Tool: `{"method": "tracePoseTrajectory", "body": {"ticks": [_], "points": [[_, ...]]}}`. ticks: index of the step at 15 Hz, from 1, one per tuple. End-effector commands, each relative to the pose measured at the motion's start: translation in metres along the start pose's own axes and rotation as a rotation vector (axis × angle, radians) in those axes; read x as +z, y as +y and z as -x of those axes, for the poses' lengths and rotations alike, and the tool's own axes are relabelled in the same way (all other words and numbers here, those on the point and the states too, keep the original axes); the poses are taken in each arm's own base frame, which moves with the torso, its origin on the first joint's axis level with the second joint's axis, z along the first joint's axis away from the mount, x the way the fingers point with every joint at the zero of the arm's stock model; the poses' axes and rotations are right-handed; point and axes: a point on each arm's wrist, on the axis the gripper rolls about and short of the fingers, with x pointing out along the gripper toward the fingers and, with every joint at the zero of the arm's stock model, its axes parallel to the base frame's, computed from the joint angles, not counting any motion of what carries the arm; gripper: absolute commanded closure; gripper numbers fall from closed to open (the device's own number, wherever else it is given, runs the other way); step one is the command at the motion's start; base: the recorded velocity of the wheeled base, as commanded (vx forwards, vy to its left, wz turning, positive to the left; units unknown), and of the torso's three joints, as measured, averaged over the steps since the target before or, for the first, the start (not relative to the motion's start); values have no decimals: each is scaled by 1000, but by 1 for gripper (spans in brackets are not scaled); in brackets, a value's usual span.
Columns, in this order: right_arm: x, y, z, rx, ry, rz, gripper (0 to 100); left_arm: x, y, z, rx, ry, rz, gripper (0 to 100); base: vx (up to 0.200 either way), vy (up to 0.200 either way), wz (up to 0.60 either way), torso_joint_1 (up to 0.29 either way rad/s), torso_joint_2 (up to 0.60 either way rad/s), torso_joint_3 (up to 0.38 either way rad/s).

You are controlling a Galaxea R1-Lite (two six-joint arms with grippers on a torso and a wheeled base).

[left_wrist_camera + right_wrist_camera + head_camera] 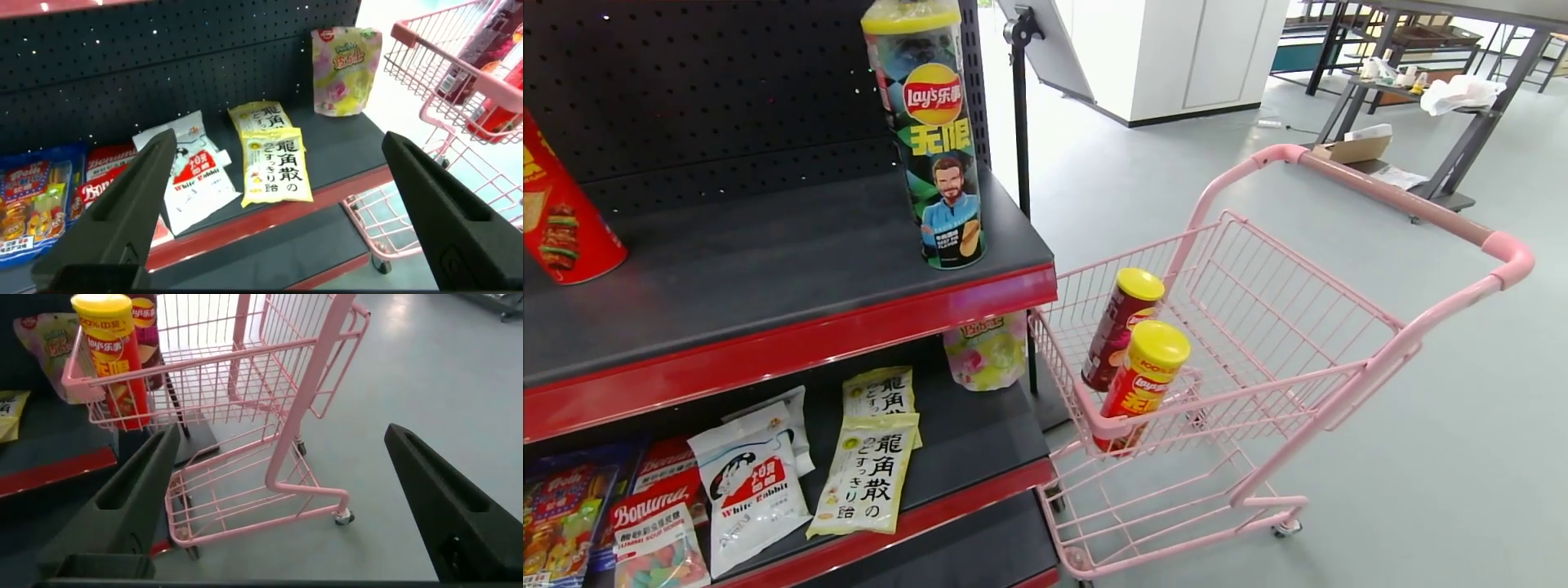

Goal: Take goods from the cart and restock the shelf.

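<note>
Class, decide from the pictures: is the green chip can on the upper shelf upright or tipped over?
Upright. The green chip can stands on its base on the upper shelf, yellow lid on top.

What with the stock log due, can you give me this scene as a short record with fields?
top shelf: tall green can upright near the right front corner
lower shelf: snack bags lying flat
cart: pink cart, right of both shelves
in cart: dark red can and red can, both yellow-lidded, at the end nearest the shelves
left gripper: open, empty, facing the lower shelf
right gripper: open, empty, facing the pink cart
</note>
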Motion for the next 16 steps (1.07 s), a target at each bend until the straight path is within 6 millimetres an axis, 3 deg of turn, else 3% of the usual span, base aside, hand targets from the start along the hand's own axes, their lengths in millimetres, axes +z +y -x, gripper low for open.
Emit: {"method": "tracePoseTrajectory", "body": {"ticks": [1, 3, 4, 5, 6, 7, 9, 10, 11, 13, 16], "points": [[0, 0, 0, 4, 1, 3, 0, 0, 0, 0, 0, 1, 0, 0, 0, 0, 0, -80, 242, 168], [0, 0, -1, 20, 11, 13, 0, 0, 0, 0, 0, 2, 0, 0, 0, 0, 0, -34, 115, 80], [45, 4, -4, 222, 6, 1, 0, 0, 0, 0, 0, 1, 0, 0, 0, 0, 0, -17, 56, 36], [98, 6, -27, 279, 66, -50, 0, 0, 0, 0, 0, -1, -1, 0, 0, 0, 0, 0, 0, 0], [131, 6, -50, 270, 94, -101, 0, 0, 0, 0, -1, -1, 0, 0, 0, 0, 0, 0, 0, 0], [147, 11, -83, 338, 179, -56, 0, 0, 0, 0, -3, 1, -1, 0, 0, 0, 0, 0, 0, 0], [133, 20, -114, 428, 295, 37, 0, 0, 0, 0, -4, -1, 0, 0, 0, 0, 0, 0, 0, 0], [126, 30, -139, 484, 345, 2, 0, 0, 0, 0, -4, -1, 0, 0, 0, 0, 0, 0, 0, 0], [124, 36, -150, 511, 355, -8, 0, 0, 0, 0, -4, -1, 0, 0, 0, 0, 0, 0, 0, 0], [102, 55, -203, 546, 396, -28, 0, 0, 0, 0, -4, -1, 0, 0, 0, 0, 0, 0, 0, 0], [80, 70, -231, 593, 449, -29, 0, 0, 0, 0, -4, 1, 0, 0, 0, 0, 0, 0, 0, 0]]}}
